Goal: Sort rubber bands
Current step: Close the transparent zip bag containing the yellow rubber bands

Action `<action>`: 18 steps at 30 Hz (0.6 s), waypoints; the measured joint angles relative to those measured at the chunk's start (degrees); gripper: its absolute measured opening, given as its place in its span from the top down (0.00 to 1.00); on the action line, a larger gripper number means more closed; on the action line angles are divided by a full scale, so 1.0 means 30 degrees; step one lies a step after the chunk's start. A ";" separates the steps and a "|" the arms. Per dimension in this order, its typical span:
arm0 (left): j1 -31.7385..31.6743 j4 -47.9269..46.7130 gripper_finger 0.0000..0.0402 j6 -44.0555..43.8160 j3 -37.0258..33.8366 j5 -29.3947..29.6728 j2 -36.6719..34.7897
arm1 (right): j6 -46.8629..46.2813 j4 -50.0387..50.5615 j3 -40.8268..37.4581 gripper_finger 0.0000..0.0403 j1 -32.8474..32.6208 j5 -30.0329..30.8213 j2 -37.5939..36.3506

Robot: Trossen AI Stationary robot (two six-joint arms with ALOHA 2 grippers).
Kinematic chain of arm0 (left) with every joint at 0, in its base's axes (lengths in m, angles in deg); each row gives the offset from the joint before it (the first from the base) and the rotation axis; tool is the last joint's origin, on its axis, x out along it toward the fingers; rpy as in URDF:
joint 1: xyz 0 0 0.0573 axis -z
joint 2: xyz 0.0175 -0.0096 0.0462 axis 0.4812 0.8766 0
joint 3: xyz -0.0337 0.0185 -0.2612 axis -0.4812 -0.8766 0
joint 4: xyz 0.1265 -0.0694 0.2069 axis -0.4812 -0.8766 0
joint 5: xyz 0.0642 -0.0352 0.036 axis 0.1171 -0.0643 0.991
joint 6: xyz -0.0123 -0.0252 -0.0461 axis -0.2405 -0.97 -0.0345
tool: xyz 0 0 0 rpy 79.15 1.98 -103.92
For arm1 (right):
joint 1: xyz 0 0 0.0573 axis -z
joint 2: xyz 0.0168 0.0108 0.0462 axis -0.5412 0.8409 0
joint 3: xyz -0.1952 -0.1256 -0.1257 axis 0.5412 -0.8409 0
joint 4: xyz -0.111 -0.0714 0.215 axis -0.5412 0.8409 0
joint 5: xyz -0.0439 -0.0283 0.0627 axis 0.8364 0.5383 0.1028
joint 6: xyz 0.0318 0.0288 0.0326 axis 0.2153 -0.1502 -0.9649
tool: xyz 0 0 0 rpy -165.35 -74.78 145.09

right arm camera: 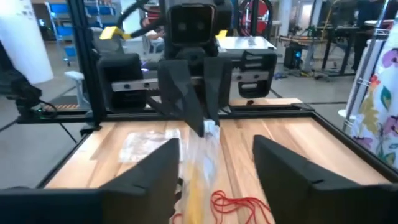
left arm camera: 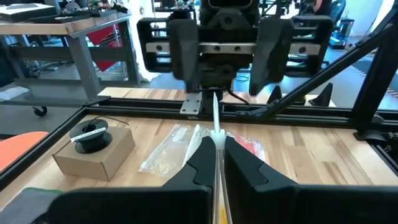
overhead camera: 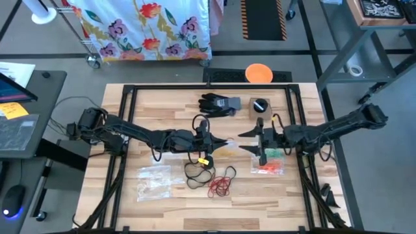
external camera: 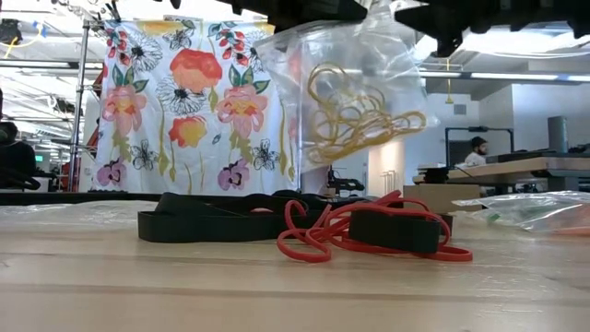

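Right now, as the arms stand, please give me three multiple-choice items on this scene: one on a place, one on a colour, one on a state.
1. Where do the loose red rubber bands lie?
A. on the table
B. in the lifted bag
C. on the glove

2. What colour are the bands in the lifted clear bag?
A. green
B. yellow
C. black

3. How is the right claw?
A. shut on the bag
B. open
C. shut, empty

Answers:
1 A: the low view shows them flat on the table.
2 B: yellow rubber bands show through the plastic, which hangs from the left claw.
3 B: its fingers stand wide apart on either side of the bag.
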State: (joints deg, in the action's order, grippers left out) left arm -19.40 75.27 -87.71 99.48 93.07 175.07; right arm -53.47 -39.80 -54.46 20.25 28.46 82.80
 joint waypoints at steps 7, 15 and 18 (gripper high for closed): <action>0.0000 -0.0015 0.98 -0.0013 0.0000 -0.0020 0.0003 | -0.0110 -0.0202 0.0882 0.38 0.0361 0.0002 0.2032; 0.0000 -0.0037 0.98 -0.0051 0.0000 -0.0031 0.0004 | 0.0351 -0.0769 0.1510 0.50 0.0344 0.0089 0.3205; 0.0000 -0.0068 0.98 -0.0051 0.0000 -0.0035 0.0003 | 0.0529 -0.0810 0.1510 0.62 0.0351 0.0104 0.3219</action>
State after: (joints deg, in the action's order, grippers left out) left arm -19.40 75.07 -87.87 99.48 92.97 175.07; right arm -51.88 -42.23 -49.93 21.30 28.77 92.46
